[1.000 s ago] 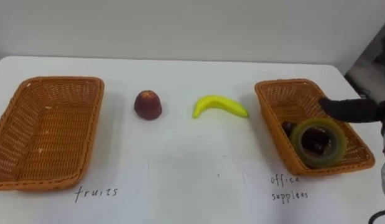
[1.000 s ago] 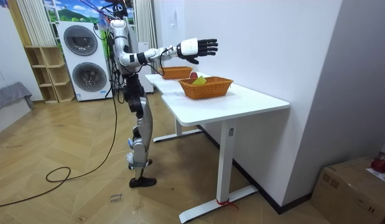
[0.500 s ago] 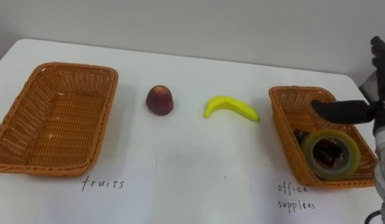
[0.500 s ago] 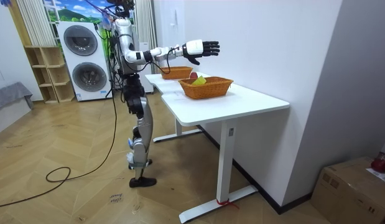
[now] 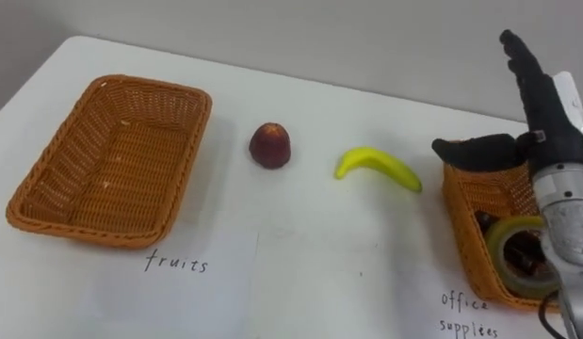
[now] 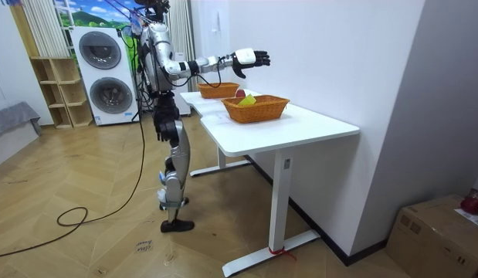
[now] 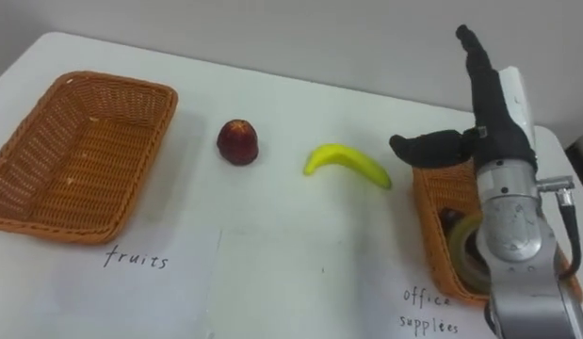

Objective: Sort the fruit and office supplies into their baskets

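Right robot hand hovering released, fingers pointing forward above orange wicker office-supplies basket. Likely lining up for yellow curved banana lying unsorted just beside it.

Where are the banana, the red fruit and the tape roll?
banana (image 5: 376, 163): left eye view, middle of its curve.
red fruit (image 5: 271, 147): left eye view, its front side.
tape roll (image 5: 501, 252): left eye view, left side of its ring.

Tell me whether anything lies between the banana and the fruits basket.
Yes: the red fruit lies on the table between the banana and the fruits basket, touching neither. Sliding the banana straight across would likely hit it; carried lifted, it should pass over.
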Controlling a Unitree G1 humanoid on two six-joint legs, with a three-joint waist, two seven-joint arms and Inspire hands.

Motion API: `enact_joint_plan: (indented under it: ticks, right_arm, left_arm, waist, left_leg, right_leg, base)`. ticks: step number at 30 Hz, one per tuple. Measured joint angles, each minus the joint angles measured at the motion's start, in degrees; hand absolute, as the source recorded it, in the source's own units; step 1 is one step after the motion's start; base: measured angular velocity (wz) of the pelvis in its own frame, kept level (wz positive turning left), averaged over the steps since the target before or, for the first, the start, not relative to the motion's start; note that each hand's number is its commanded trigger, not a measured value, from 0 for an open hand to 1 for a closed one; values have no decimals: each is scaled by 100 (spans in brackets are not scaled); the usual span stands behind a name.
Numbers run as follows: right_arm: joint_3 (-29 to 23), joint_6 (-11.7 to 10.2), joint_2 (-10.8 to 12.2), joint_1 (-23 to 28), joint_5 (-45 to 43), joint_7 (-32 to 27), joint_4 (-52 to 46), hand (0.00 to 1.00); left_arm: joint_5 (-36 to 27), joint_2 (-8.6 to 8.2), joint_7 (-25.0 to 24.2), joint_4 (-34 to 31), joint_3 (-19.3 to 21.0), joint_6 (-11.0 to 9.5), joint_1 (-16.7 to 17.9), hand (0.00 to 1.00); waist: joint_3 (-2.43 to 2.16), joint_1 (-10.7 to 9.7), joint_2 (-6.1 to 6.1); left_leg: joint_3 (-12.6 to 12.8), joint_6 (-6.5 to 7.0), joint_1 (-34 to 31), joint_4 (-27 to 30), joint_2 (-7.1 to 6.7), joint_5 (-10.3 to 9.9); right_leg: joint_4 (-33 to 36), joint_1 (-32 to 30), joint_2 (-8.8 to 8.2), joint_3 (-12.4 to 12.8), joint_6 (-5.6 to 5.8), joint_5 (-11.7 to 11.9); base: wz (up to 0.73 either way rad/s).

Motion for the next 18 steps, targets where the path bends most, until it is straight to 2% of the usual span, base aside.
enact_joint_plan:
  ticks: [4, 9, 11, 12, 15, 18]
  right_arm:
    - [219, 22, -14, -164, 18, 180, 166, 0]
    - [459, 89, -22, -405, -71, 273, 414, 0]
    - [488, 89, -39, -409, -229, 400, 414, 0]
    - [488, 89, -55, -409, -229, 432, 413, 0]
    - [489, 88, -231, -410, -245, 571, 413, 0]
    - [489, 88, -341, -414, -437, 719, 414, 0]
  left_arm:
    - [-1, 41, 17, -15, -18, 5, -88, 0]
    - [-16, 111, 57, -15, -19, 70, -226, 0]
    - [-8, 171, 58, -12, -17, 43, -285, 0]
    - [-8, 184, 58, -9, -17, 25, -285, 0]
    - [-1, 207, 59, -7, -15, -20, -284, 0]
    - [-1, 207, 58, -5, -8, -19, -277, 0]
  waist:
    - [25, -48, -70]
    - [16, -24, -94]
    - [1, 33, -129]
    - [9, 38, -125]
    - [25, 77, -175]
    - [21, 89, -214]
  left_leg:
    - [-65, 1, -125, 55, -9, -1]
    - [-41, 9, -276, 88, -7, 12]
    - [-40, 10, -299, 87, -7, 14]
    - [-40, 11, -299, 88, -8, 14]
    - [-40, 16, -302, 105, -13, 18]
    - [-39, 16, -305, 109, -11, 18]
  right_leg:
    - [2, -34, -14, -117, -8, 5]
    - [10, -179, -16, -117, -30, 24]
    - [7, -194, -21, -145, -30, 25]
    - [7, -194, -22, -156, -30, 25]
    - [2, -193, -28, -159, -30, 25]
    - [0, -190, -29, -157, -30, 25]
  base:
    - [11]
    - [1]
    - [2]
    - [0]
    - [0]
    - [2]
